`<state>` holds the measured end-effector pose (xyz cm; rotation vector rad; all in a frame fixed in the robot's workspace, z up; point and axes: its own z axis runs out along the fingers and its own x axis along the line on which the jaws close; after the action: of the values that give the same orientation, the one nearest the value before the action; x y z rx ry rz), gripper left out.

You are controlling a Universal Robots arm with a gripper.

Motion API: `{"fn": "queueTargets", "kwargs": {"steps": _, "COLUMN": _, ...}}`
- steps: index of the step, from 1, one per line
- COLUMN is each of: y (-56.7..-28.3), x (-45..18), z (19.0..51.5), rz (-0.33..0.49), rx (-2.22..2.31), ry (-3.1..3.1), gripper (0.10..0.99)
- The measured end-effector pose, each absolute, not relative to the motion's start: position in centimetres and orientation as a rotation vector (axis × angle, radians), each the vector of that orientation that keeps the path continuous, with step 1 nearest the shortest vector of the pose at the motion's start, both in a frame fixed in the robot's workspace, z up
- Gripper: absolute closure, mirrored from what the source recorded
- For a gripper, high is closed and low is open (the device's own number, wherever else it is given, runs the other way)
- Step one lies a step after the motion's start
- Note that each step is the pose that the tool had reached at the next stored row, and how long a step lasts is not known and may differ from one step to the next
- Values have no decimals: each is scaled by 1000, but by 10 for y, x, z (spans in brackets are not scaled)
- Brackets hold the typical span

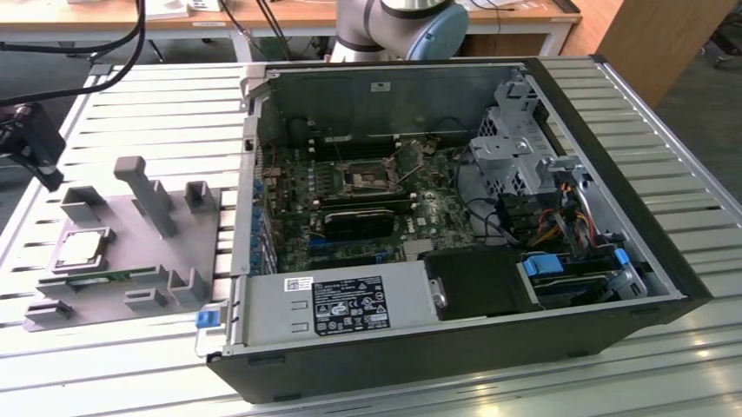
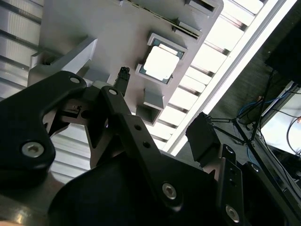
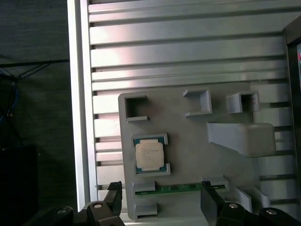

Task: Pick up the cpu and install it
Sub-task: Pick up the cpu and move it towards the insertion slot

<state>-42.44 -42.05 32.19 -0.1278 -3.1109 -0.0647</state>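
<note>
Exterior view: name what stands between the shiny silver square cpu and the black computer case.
Between the cpu and the case stand the grey plastic holder's upright posts, in the exterior view.

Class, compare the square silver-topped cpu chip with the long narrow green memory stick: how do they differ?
The cpu is square, the memory stick long and thin. The cpu's top is shiny silver; the memory stick shows green. Both rest in the grey holder, side by side, not touching.

Shiny metal-topped cpu [image 3: 149, 156], matt grey plastic holder tray [image 3: 188, 155], ribbed aluminium table [image 3: 188, 47]
</note>
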Motion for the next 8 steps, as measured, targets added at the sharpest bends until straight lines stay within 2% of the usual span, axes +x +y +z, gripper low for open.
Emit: {"fn": "queueTargets", "kwargs": {"steps": 8, "y": -421, "x": -424, "z": 317, "rz": -65, "rx": -128, "ry": -3111, "gripper": 325}}
